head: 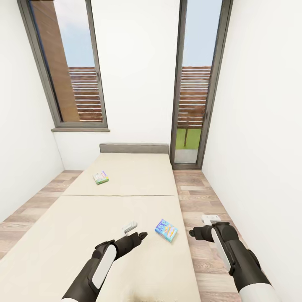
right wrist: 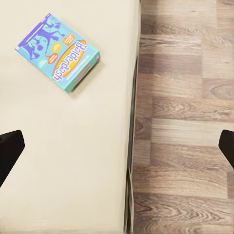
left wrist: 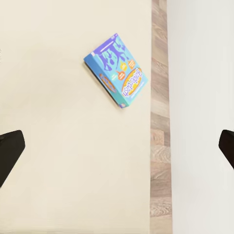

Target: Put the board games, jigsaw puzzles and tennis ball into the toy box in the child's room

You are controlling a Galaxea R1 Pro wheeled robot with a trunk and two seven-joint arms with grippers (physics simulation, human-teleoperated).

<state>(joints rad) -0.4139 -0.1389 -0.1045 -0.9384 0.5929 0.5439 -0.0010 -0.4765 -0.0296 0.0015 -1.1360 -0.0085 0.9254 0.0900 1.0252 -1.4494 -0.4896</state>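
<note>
We see a blue rectangular board game box (head: 166,230) with purple and orange print, a green-edged second box (head: 101,177), a plain beige bed (head: 84,218), and brown wood-plank floor (head: 197,197).

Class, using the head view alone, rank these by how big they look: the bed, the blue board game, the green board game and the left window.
1. bed
2. left window
3. blue board game
4. green board game

The two games may be alike in true size; the blue one lies nearer the camera.

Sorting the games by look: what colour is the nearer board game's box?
Mostly blue and teal, with purple and orange artwork; the board game shows best in the right wrist view.
</note>
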